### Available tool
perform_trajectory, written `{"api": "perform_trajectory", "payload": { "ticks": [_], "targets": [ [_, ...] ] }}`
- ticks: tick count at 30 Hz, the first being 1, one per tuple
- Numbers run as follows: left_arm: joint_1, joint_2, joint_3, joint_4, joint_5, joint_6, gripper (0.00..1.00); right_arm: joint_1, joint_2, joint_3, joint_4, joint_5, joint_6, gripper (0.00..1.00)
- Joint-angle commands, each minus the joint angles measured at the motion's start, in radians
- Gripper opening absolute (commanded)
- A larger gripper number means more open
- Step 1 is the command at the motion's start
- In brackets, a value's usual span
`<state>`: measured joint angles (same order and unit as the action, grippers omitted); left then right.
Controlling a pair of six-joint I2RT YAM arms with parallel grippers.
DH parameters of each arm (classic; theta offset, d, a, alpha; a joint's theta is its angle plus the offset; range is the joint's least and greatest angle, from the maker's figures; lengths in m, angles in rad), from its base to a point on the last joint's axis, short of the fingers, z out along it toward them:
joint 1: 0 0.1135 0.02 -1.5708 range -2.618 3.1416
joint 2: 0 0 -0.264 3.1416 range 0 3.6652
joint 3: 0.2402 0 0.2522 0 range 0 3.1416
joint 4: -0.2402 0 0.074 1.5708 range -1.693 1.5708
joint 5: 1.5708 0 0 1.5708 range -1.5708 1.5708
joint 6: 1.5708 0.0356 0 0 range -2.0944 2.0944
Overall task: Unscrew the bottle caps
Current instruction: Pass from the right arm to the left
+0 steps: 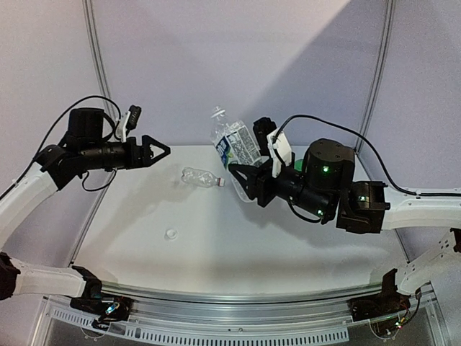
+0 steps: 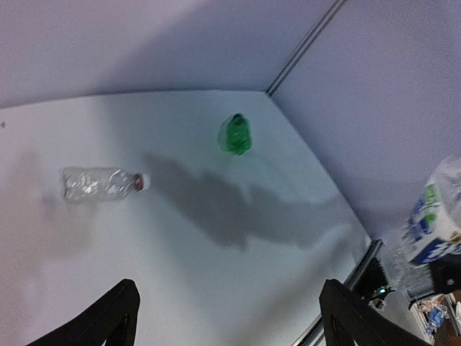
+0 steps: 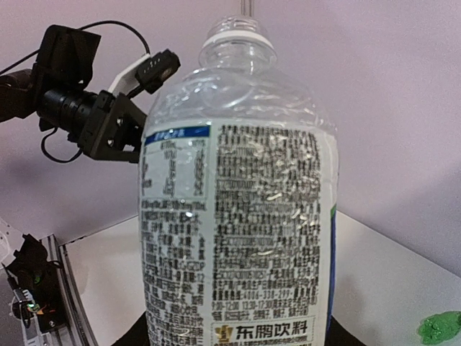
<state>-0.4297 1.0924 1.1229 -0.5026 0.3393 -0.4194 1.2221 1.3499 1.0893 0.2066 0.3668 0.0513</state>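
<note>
Plastic this thin looks light and easily crushed, so the unlabelled clear bottle [image 1: 199, 176], lying capped on the worktop [image 1: 252, 245], wants gripping at the stiffer shoulder. Right end effector [image 1: 245, 184] is clamped round the blue-white labelled bottle [image 1: 236, 144], held aloft, its neck seemingly bare; left end effector [image 1: 160, 153] hangs wide open, empty.

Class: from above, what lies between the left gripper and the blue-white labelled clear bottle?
A short clear unlabelled plastic bottle, lying capped on its side; top external view.
</note>
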Motion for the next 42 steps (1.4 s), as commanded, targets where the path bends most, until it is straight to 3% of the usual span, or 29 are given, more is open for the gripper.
{"api": "perform_trajectory", "payload": {
  "ticks": [1, 4, 7, 16, 22, 31, 42],
  "targets": [
    [0.009, -0.052, -0.024, 0.259, 0.216, -0.063, 0.9, 0.001, -0.023, 0.009, 0.033, -0.125, 0.052, 0.0],
    [0.009, -0.095, -0.06, 0.435, 0.291, -0.118, 0.99, 0.001, -0.028, 0.008, 0.04, -0.184, 0.075, 0.01],
    [0.009, -0.1, -0.065, 0.544, 0.374, -0.129, 0.99, 0.001, -0.031, 0.018, 0.034, -0.229, 0.095, 0.01],
    [-0.009, -0.02, 0.003, 0.594, 0.591, -0.147, 0.95, 0.001, -0.02, 0.055, -0.015, -0.355, 0.127, 0.0],
    [-0.076, 0.029, 0.051, 0.588, 0.627, -0.126, 0.94, -0.013, -0.009, 0.067, -0.022, -0.455, 0.171, 0.01],
    [-0.144, 0.066, 0.105, 0.56, 0.616, -0.094, 0.9, -0.014, -0.005, 0.083, -0.041, -0.475, 0.179, 0.01],
    [-0.188, 0.091, 0.127, 0.532, 0.583, -0.078, 0.79, -0.013, -0.002, 0.09, -0.056, -0.497, 0.186, 0.01]
  ]
}}
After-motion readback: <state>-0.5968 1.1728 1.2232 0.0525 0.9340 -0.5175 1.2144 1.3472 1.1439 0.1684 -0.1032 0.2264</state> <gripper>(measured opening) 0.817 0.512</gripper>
